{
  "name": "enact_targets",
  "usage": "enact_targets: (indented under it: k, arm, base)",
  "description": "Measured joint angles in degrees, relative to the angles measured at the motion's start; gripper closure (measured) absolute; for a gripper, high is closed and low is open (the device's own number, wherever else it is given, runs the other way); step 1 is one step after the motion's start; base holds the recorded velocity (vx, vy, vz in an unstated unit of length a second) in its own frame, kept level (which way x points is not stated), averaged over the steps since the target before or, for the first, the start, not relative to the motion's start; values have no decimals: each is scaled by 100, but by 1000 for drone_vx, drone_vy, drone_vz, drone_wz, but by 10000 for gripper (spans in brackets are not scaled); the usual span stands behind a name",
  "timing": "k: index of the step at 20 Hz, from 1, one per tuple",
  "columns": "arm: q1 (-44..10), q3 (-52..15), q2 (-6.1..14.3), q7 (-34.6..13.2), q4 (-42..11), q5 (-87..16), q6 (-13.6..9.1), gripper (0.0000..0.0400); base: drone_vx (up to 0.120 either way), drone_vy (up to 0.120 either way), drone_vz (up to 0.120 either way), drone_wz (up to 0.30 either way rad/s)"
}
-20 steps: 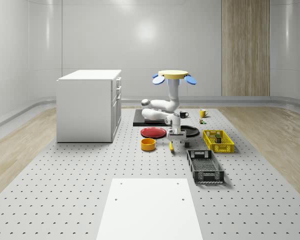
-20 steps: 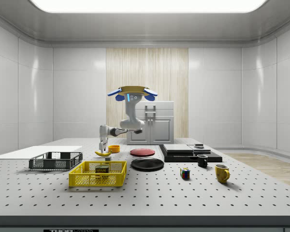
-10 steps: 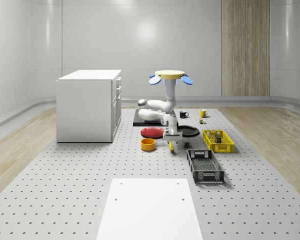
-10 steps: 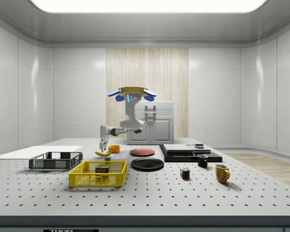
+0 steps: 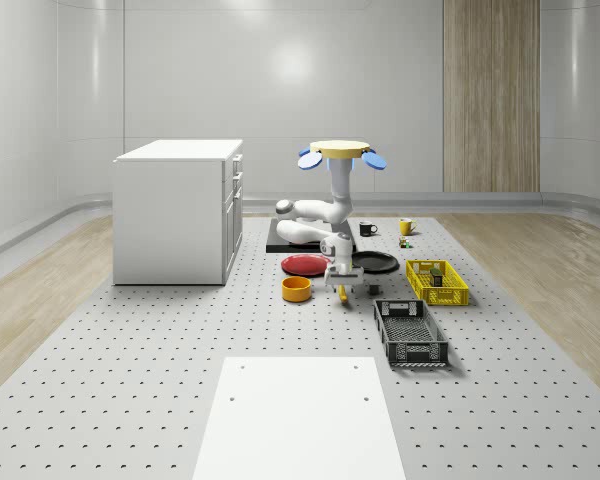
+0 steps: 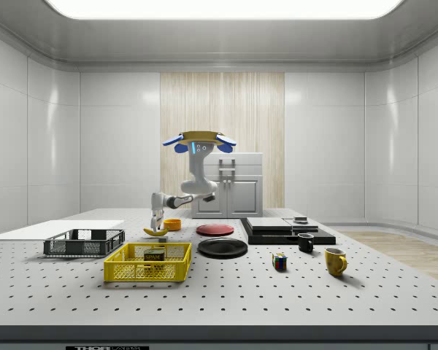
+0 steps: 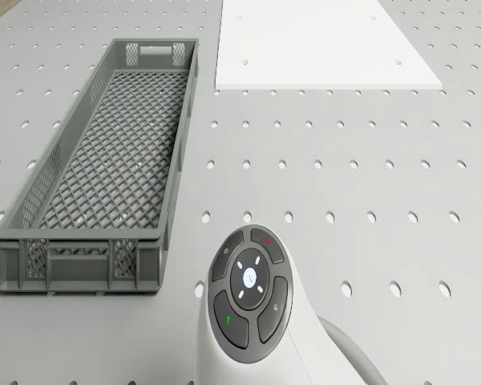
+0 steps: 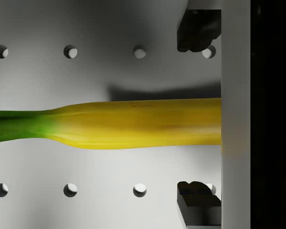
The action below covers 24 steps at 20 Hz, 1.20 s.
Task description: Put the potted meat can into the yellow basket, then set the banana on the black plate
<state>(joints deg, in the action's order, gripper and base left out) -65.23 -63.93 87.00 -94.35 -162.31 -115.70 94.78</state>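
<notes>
The banana (image 8: 133, 124) lies on the perforated table, yellow with a green stem; it is also seen as the banana (image 5: 342, 292) and banana (image 6: 155, 232). My gripper (image 8: 198, 119) is open just above it, one dark fingertip (image 8: 196, 29) on each side, not touching. The drone (image 5: 342, 150) hovers over the black plate (image 5: 376, 262) area, arm reaching down to the gripper (image 5: 341, 276). The potted meat can (image 6: 154, 255) sits inside the yellow basket (image 6: 147, 271), to the whole-scene view's right of the banana. The black plate (image 6: 222, 247) is bare.
A grey crate (image 7: 104, 168) lies near the banana, with a white sheet (image 7: 321, 40) beyond it. An orange bowl (image 5: 296, 289) and red plate (image 5: 307, 264) sit close by. Further off stand a white cabinet (image 5: 180, 210), black slab (image 6: 286, 230), two mugs and a cube (image 6: 279, 261).
The drone has shifted slightly to the whole-scene view's left, and the arm has lowered the open gripper closer to the banana. The banana and the can have not moved.
</notes>
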Motion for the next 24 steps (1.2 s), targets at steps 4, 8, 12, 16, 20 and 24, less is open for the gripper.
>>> enact_targets:
  k: [4,8,12,16,20,24]
  arm:
    - [-102,128,-71,24,163,-131,40,0]
    - [-224,179,-161,36,324,-193,45,0]
    - [-285,243,-214,46,419,-264,60,20]
    - [-305,272,-248,56,459,-299,56,165]
    - [-305,283,-275,90,473,-322,39,210]
    - [-254,150,-301,223,401,-227,-73,210]
  base:
    - [0,0,0,0]
    - [0,0,0,0]
    - [0,0,0,0]
    - [0,0,0,0]
    - [0,0,0,0]
    - [0,0,0,0]
